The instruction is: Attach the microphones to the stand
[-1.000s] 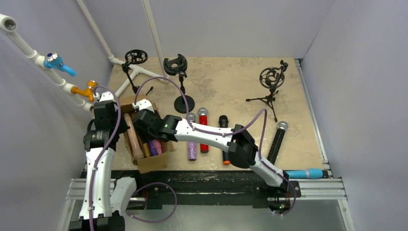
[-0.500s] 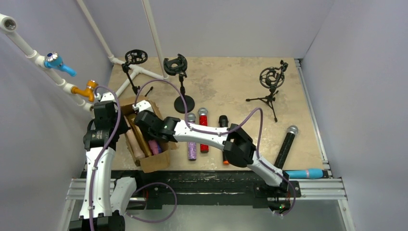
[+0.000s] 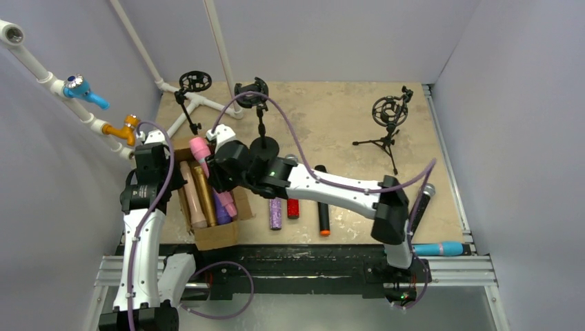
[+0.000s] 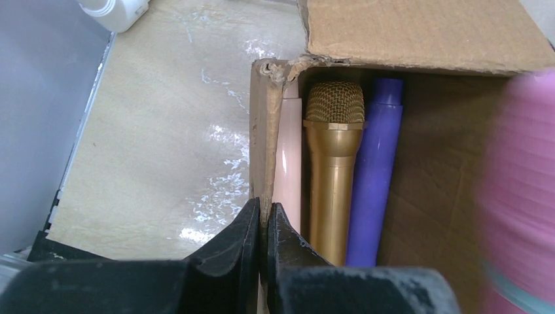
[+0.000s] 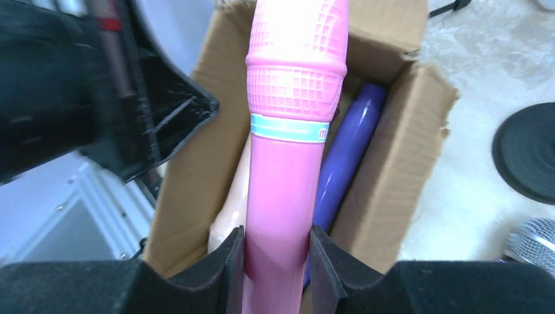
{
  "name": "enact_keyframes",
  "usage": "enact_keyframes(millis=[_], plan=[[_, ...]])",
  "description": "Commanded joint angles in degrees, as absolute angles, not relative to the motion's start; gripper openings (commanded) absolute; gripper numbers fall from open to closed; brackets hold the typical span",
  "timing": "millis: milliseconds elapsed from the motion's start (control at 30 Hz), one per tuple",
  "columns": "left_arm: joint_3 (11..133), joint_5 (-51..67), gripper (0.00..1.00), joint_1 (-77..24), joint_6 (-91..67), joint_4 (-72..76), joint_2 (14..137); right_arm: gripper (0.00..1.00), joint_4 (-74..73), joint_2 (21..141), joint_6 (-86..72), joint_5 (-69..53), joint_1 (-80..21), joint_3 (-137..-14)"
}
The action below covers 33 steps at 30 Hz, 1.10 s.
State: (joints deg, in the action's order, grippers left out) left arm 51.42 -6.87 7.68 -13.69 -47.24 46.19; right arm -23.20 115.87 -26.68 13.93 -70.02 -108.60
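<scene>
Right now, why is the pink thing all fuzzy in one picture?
Left wrist view: the pink microphone is a fuzzy smear at the right edge, probably moving too fast; the gold microphone in the cardboard box looks sharp. Right wrist view: the right hand holds it, crisp.

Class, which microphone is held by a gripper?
The pink microphone, clamped in the right gripper above the cardboard box; the others lie in it or on the table.
</scene>
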Motion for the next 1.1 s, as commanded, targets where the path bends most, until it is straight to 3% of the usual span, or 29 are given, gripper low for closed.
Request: enact_keyframes(millis=[0, 467, 733, 1067], plan=[[53.9, -7.8, 0.00, 7.4, -13.0, -43.6, 46.2, 0.00, -18.0, 104.0, -26.0, 13.4, -68.8, -101.6], [54.8, -7.4, 0.00, 7.4, -12.6, -44.5, 46.6, 0.00, -23.2, 82.8, -28.7, 18.3, -51.8, -71.3], [55.4, -5.9, 0.00, 7.5, -12.8, -44.8, 46.5, 0.00, -19.5, 87.6, -30.2, 19.9, -49.7, -62.8], [55.2, -4.5, 0.00, 7.4, -12.1, -44.5, 45.4, 0.00, -16.6, 97.3, -31.7, 21.2, -48.7, -63.6]])
